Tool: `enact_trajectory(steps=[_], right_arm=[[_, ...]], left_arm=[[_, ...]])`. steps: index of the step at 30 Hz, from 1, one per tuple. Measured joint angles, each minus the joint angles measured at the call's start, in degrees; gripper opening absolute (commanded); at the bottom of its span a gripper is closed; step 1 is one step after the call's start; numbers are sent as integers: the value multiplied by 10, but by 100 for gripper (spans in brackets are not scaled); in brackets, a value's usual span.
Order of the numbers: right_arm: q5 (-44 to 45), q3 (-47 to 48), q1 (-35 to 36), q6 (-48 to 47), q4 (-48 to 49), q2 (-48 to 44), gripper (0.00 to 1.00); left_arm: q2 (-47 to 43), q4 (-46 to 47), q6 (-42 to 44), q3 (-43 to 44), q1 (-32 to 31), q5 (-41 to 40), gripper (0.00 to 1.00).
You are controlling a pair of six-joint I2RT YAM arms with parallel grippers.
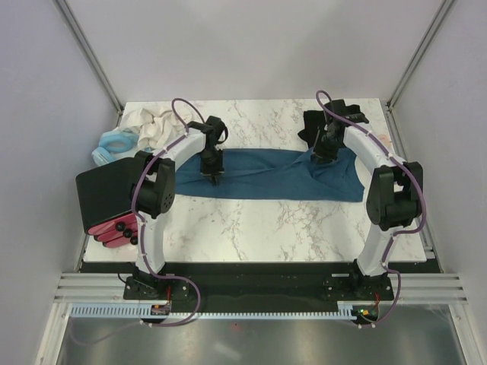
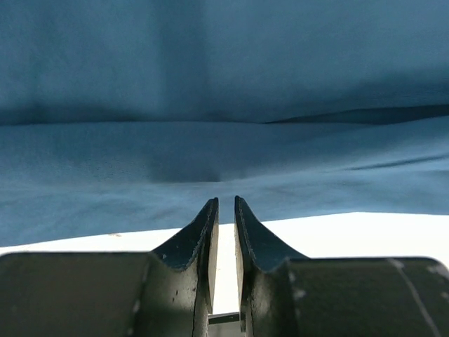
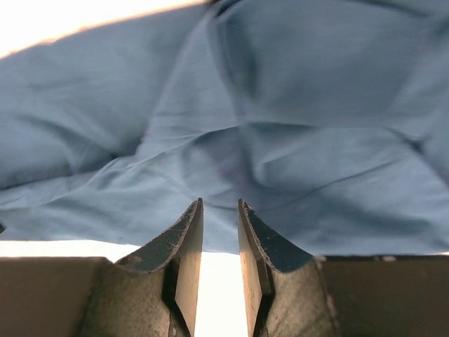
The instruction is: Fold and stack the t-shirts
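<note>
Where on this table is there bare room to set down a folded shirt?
The table is bare on the near side of the blue shirt, and behind it between the white cloth and black shirt. The far left corner is crowded.

A blue shirt fills the upper part of the view, lying in soft broad folds; a dark crease runs along it at the right; its near edge crosses the whole width, and below it shows a strip of bright white table. The left gripper points at that edge; its dark fingers stand a narrow slit apart, white table showing between them; whether the tips pinch cloth is unclear.
</note>
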Motion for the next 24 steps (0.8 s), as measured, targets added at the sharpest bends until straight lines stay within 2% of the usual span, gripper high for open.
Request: enact_trajectory(steps=[10,16,24], right_arm=[[-25,-22,95,9,24,11,28],[-25,-69,124,15,48,14,27],[-7,-86,152,14,89,58,25]], left_arm=[[-2,17,-9,-48,0,-69,21],[-5,28,-16,-49,-1,-105,22],[-5,34,-17,-49,-1,-133,22]])
